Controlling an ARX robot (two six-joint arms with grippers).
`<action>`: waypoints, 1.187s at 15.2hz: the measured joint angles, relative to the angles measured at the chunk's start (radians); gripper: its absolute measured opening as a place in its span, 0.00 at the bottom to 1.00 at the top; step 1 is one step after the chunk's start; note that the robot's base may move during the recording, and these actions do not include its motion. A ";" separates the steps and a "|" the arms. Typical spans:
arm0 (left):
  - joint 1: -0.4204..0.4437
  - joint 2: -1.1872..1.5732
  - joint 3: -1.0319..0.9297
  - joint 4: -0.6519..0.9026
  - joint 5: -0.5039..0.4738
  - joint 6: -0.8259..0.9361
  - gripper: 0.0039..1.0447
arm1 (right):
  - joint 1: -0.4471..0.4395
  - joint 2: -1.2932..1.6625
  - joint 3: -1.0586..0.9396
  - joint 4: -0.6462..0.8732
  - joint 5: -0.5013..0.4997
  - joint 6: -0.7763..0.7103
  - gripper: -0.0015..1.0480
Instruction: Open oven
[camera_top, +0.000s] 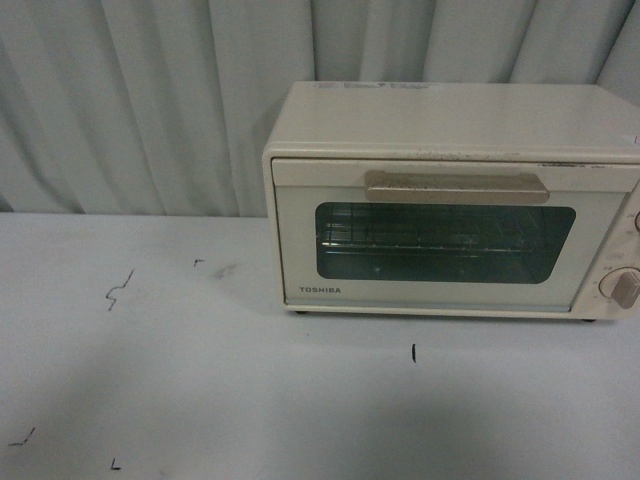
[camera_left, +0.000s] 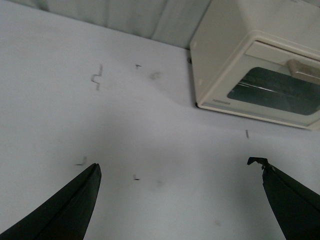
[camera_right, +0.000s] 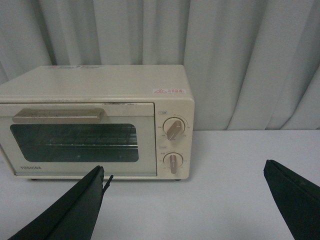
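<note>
oven (camera_top: 450, 120): door closed, far right of table (camera_top: 200, 380) | left gripper (camera_left: 175, 165): fingers spread, empty | right gripper (camera_right: 183, 167): fingers spread, empty, facing oven | risk: tugging handle (camera_top: 455, 187) could slide the light oven forward rather than swing the door down

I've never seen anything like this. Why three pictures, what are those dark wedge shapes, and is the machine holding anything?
It is one moment seen by three cameras on a two-armed robot. The first camera looks out from the robot's body. It shows a cream oven, its door shut, standing on a white table in front of a pale curtain. The other two cameras sit on the wrists. The dark wedges are gripping fingers, two per arm. The left end effector hangs over the table, which bears small dark marks. The right end effector faces the oven's two knobs. Both are spread open and hold nothing. The beige handle is untouched.
</note>
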 joint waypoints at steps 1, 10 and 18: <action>-0.081 0.111 0.001 0.085 -0.029 -0.073 0.94 | 0.000 0.000 0.000 0.000 0.000 0.000 0.94; -0.576 1.109 0.159 0.735 -0.007 -0.653 0.94 | 0.000 0.000 0.000 0.000 0.000 0.000 0.94; -0.594 1.526 0.411 0.834 -0.046 -0.809 0.94 | 0.000 0.000 0.000 0.000 0.000 0.000 0.94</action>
